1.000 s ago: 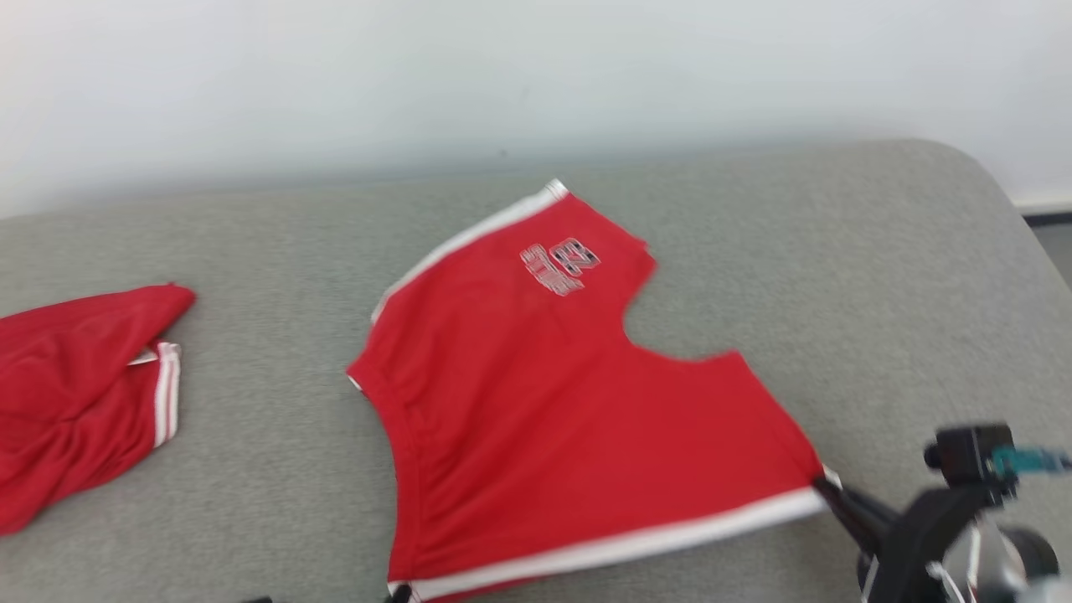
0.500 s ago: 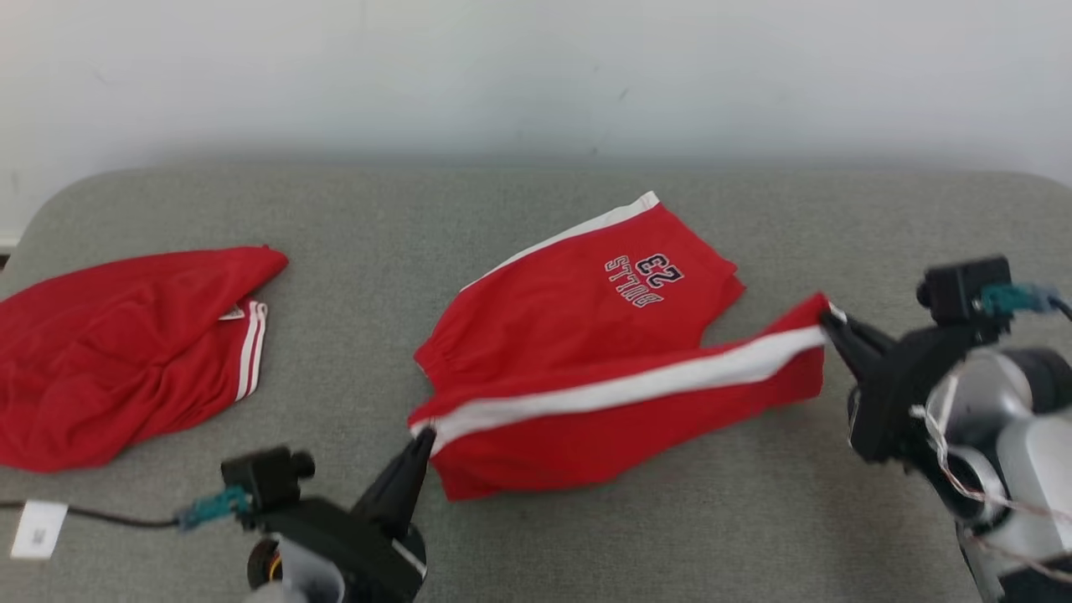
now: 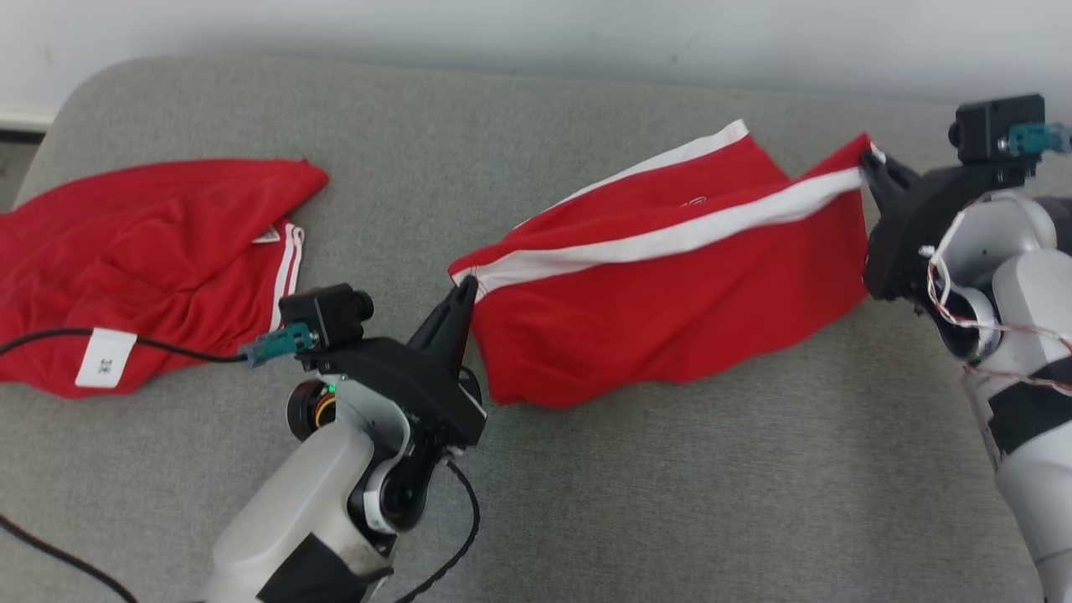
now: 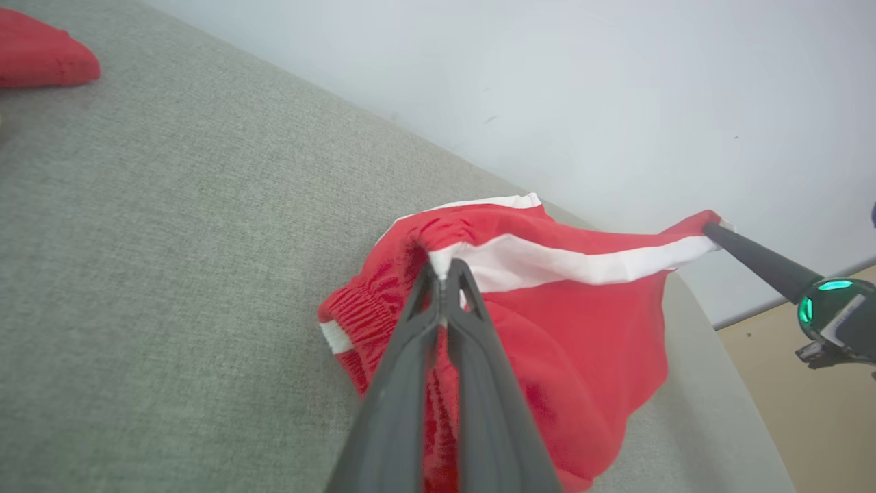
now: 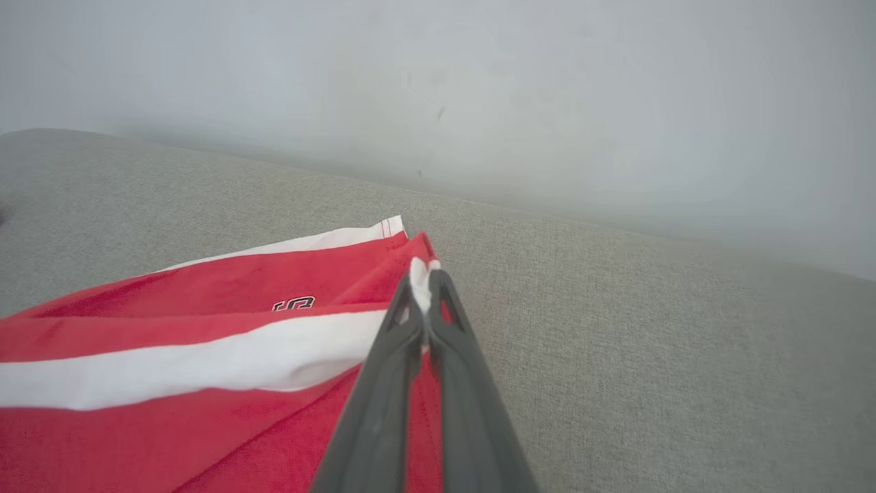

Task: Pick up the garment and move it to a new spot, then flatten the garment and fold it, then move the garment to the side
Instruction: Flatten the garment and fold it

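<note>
Garment [image 3: 670, 318] taut between left pincer [image 3: 466, 285] and right pincer [image 3: 868, 159], each tight on a white-striped corner.

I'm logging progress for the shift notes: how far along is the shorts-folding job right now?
Done: the red shorts are grasped, left gripper shut on one end of the white-striped edge, right gripper shut on the other. In hand: that edge is held up off the grey cushion, cloth hanging below, so no fold is laid yet. Left: lay the fold, then move the shorts aside.
</note>
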